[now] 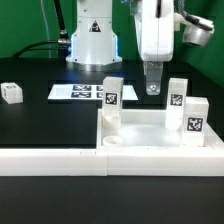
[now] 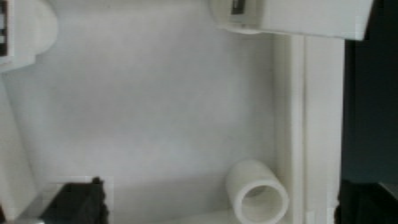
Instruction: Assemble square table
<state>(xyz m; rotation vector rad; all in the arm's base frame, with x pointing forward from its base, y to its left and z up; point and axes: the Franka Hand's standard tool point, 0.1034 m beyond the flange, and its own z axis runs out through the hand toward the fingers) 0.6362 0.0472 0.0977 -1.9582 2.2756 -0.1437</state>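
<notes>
Reading the exterior view as a clock face centred on the gripper point(image 1: 152, 92), the marker board point(image 1: 78, 92) lies flat on the black table point(image 1: 40, 125) at 9 o'clock. Further out the same way a loose leg point(image 1: 12, 93) sits alone, well apart from everything else. The robot's base point(image 1: 92, 35) stands at 11 o'clock. A low wall point(image 1: 50, 158) runs across at 6 o'clock, and a shorter stretch of it turns up along the slab's 3 o'clock side. The slab point(image 1: 150, 128) lies flat in that corner, against the wall. Three legs stand upright on it: the far-left leg point(image 1: 111, 95) at 9 o'clock from the gripper, the far-right leg point(image 1: 177, 96) at 3 o'clock, and the near-right leg point(image 1: 194, 116) at 4 o'clock. These two far legs flank the gripper on either side, near it but not touching. A round hollow stub point(image 1: 115, 143) shows at 7 o'clock, at the slab's near corner by the wall. The fingers point(image 1: 147, 80) point straight down and stand apart, with nothing seen between them. They hang over the far part of the slab, which spreads below them toward 6 o'clock. The wrist view looks down on the bare slab point(image 2: 160, 110) with its raised rim point(image 2: 306, 120) and the stub point(image 2: 262, 187) just inside the rim. Cropped white blocks at that picture's edges are too cut off to name.
</notes>
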